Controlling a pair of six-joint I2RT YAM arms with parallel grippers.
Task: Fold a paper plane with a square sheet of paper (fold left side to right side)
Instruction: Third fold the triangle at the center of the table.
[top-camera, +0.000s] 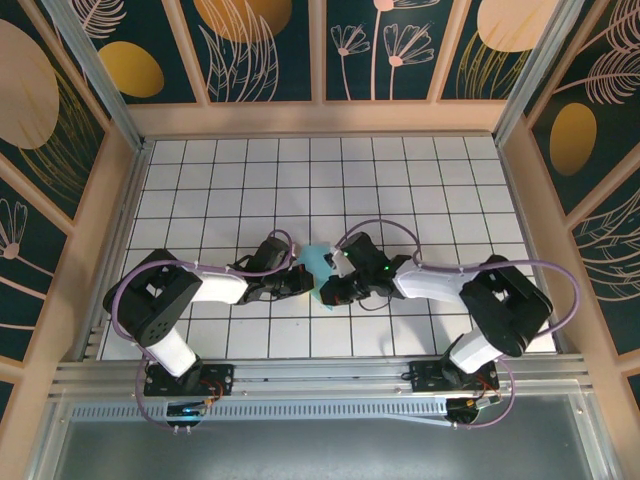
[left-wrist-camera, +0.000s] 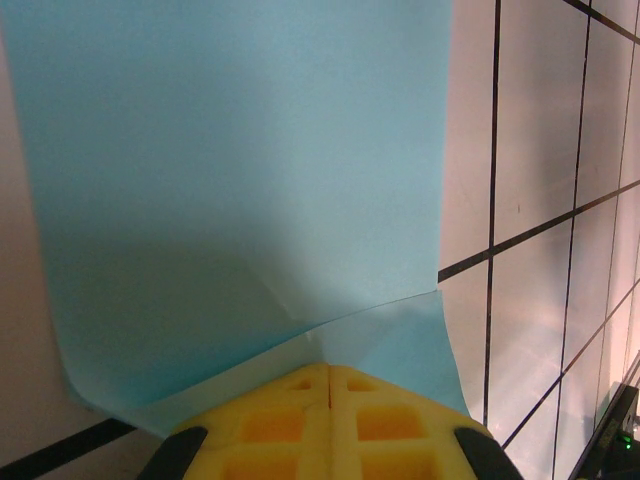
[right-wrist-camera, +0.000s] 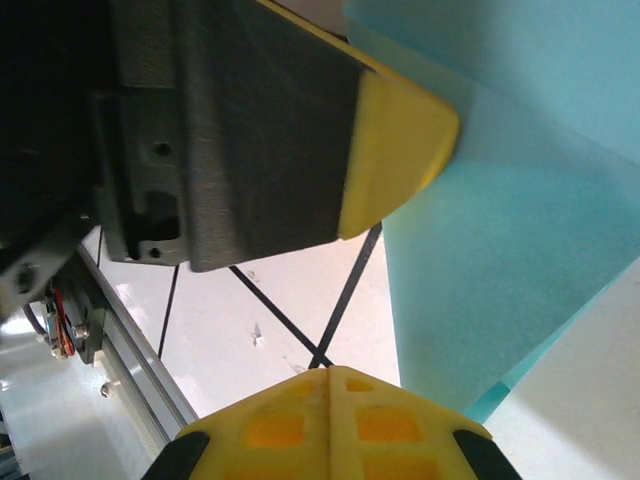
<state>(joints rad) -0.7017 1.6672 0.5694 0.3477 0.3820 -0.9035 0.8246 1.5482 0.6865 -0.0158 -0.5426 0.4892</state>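
Open gridded table (top-camera: 400, 180) surrounds blue sheet (left-wrist-camera: 240, 180), left pincer (left-wrist-camera: 330, 375) and right pincer (right-wrist-camera: 328, 372) pressed together at its edges.

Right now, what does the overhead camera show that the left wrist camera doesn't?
Overhead: the left arm and the right arm, reaching in toward each other at the middle of the table, with patterned walls around it. Left wrist: the left hand close up, its yellow fingers shut, and a curling flap along the near edge of the paper. Both: the blue paper and the white gridded table.
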